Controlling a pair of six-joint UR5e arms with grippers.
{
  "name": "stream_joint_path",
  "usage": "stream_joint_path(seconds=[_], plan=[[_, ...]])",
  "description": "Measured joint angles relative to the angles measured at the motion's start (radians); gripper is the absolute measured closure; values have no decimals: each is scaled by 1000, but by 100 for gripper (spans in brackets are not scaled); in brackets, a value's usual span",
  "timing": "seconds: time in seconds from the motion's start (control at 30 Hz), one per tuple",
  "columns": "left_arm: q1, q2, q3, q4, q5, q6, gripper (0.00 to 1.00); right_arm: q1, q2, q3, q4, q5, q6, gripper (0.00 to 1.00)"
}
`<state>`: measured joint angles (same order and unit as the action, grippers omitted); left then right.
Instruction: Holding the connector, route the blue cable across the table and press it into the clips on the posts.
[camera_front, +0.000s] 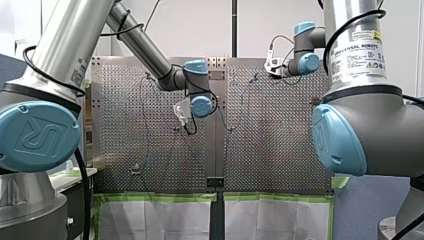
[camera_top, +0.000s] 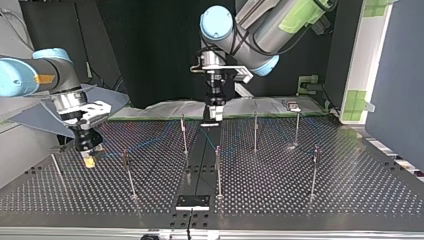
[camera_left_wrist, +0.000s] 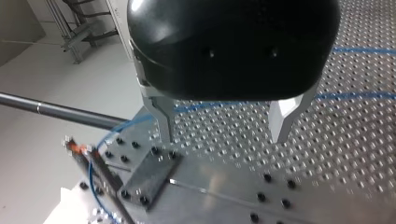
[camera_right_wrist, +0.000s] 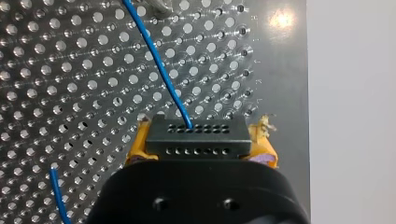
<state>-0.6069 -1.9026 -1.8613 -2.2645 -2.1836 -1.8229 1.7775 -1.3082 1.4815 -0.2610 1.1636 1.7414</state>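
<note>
In the right wrist view, my right gripper (camera_right_wrist: 201, 148) is shut on a black multi-hole connector (camera_right_wrist: 196, 133), gripped between its yellow pads (camera_right_wrist: 136, 148). The blue cable (camera_right_wrist: 159, 65) leaves the connector's face and runs away over the perforated table. In the top view this gripper (camera_top: 89, 159) hangs low at the left, just above the plate. My left gripper (camera_left_wrist: 224, 135) stands open with nothing between its metal fingers (camera_left_wrist: 161, 119). It hovers over the table's edge, with blue cable (camera_left_wrist: 345, 95) lying beyond it. In the top view it (camera_top: 212, 117) is at the far middle.
Several thin upright posts (camera_top: 184, 132) (camera_top: 255, 131) (camera_top: 218, 170) stand across the perforated table (camera_top: 350, 190). A small metal plate (camera_left_wrist: 149, 175) is bolted under my left gripper, with a dark rod (camera_left_wrist: 60, 112) beside it. Another plate (camera_top: 192, 201) sits at the near edge.
</note>
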Motion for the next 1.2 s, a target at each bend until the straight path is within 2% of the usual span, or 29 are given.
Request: stream_joint_path(seconds=[0.33, 0.67, 0.97, 1.2], plan=[[82, 0, -89, 89, 89, -1, 0, -2, 2, 0, 0, -1, -1, 100], [71, 0, -180, 181, 176, -32, 0, -2, 2, 0, 1, -1, -3, 100], [58, 0, -256, 256, 157, -60, 0, -1, 2, 0, 2, -1, -3, 100], [57, 0, -317, 318, 150, -64, 0, -1, 2, 0, 2, -1, -3, 100]])
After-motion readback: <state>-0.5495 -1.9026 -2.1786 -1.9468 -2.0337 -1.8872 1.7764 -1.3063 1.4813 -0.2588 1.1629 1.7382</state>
